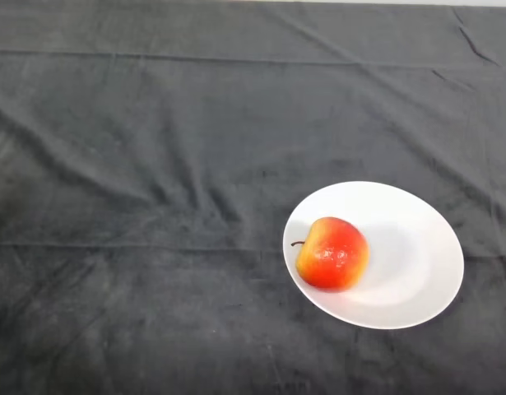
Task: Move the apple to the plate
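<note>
Red and yellow, the apple (332, 253) lies on the white plate (417, 255), resting on the plate's left part and close to its left rim. Its short dark stem points out to the view's left, toward the rim, so the fruit is tipped on its side instead of sitting stem-up. The redder skin faces right and up, the yellower skin shows along the left and lower edge, and a small bright highlight sits near its middle.

The plate is round, shallow and plain, and it sits in the lower right part of the table, flat on the dark grey cloth (154, 164). Right of the apple, the plate's surface is bare white, with a soft shadow falling from the fruit across it.

The cloth covers the whole table seen from the head camera and shows long soft creases running across it, with a few folds at the far right corner.

No part of the robot's arm or hand shows, so places cannot be given relative to it.
</note>
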### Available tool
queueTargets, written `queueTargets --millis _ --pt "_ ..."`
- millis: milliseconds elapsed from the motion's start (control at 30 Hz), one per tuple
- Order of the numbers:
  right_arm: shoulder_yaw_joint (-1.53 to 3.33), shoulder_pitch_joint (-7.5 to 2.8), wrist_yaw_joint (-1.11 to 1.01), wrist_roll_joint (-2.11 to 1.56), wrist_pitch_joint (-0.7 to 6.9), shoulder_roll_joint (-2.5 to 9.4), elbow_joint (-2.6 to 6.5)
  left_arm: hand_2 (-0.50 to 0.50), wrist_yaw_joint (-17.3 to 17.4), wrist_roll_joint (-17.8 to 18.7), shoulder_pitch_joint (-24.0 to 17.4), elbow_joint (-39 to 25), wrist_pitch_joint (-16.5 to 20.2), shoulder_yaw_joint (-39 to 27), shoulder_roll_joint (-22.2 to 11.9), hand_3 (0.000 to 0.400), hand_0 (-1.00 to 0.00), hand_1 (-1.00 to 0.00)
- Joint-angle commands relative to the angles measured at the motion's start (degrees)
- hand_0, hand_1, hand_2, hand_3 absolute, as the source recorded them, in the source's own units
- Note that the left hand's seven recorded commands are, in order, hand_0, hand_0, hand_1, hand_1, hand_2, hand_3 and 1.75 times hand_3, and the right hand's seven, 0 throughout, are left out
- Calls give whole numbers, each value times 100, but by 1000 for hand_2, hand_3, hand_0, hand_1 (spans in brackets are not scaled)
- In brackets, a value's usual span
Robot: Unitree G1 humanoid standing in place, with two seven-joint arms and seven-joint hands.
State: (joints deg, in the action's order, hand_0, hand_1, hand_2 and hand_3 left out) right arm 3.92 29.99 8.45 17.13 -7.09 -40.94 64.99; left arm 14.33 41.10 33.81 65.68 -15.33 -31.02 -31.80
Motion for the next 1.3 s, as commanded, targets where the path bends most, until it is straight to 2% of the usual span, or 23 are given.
queueTargets --millis 33,467,1300 --pt "147 -437 -56 128 42 281 223 0 -86 70 -266 273 25 -158 -390 0 0 0" --pt "149 -432 -54 130 36 281 233 0 -343 63 -221 244 7 -431 -340 0 0 0" --pt "150 -433 -52 129 33 281 234 0 -405 -386 -255 170 51 -369 -276 0 0 0"
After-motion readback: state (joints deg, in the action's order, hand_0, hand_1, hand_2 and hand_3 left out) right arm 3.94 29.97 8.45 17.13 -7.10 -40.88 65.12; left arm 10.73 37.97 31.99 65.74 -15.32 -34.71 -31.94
